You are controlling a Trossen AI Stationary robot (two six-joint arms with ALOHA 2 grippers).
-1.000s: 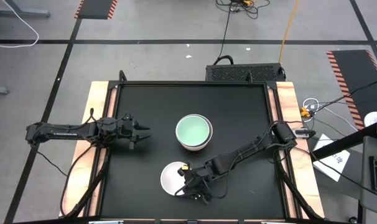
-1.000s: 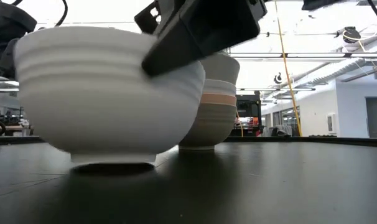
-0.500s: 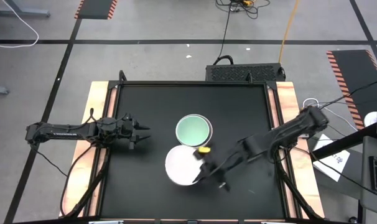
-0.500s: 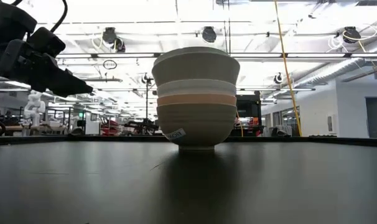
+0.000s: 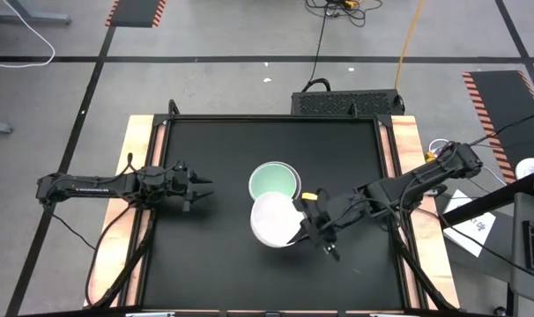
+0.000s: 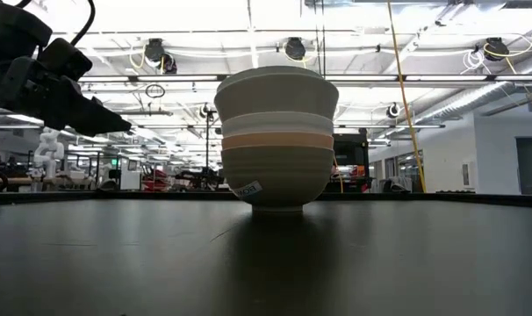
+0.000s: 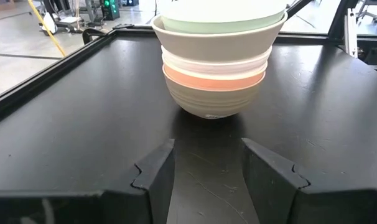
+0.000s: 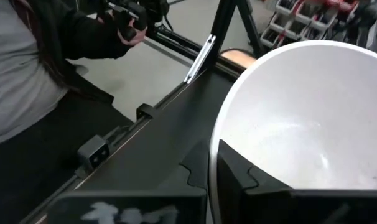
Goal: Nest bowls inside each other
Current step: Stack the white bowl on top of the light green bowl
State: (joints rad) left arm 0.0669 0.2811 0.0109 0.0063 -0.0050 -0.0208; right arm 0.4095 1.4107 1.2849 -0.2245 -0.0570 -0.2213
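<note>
A stack of nested bowls (image 5: 274,179) stands on its foot mid-table, the mint green bowl (image 7: 221,22) on top, with beige, white, orange-coral and olive-grey ones below it (image 6: 277,140). My right gripper (image 5: 300,223) is shut on a white bowl (image 5: 275,220), which is in the air just near-side of the stack and out of the low view. My left gripper (image 5: 199,187) hovers open to the left of the stack, its fingers pointing at it (image 7: 207,177). My right gripper holds the white bowl by its rim (image 8: 213,158) on the side toward the table's right. One finger (image 8: 238,177) is inside the bowl and the other outside. The fingers come from the table's right. The bowl is lifted clear, mouth up.
The black tabletop (image 5: 337,150) has a raised frame with wooden strips along its left and right sides (image 5: 406,154). A person (image 8: 33,74) stands beyond the table edge in the right wrist view. A dark box (image 5: 346,101) sits behind the far edge.
My right gripper has lifted the white bowl off the table's near part and carried it up and toward the far right, next to the stack. The bowl has risen out of the low view. My left arm has kept still.
</note>
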